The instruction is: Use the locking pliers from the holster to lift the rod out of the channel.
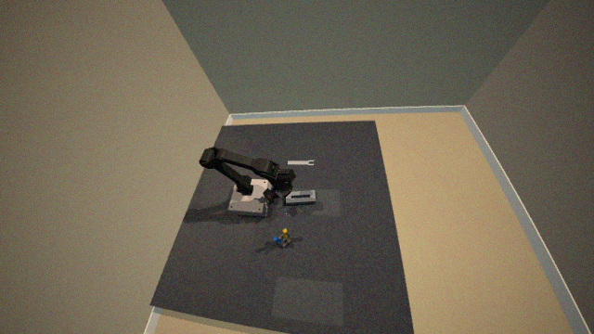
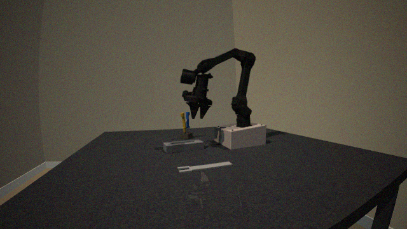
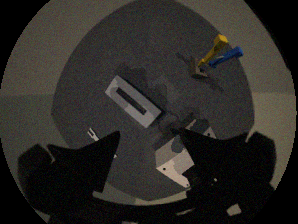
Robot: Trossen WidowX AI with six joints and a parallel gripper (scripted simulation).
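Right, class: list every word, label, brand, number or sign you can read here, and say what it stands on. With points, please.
None: no lettering or numbers can be read on the arm's base (image 1: 250,210) (image 2: 246,138) (image 3: 167,152), grooved block (image 1: 302,200) (image 2: 184,147) (image 3: 147,120) or forked tool (image 1: 299,162) (image 2: 211,166) (image 3: 92,133).
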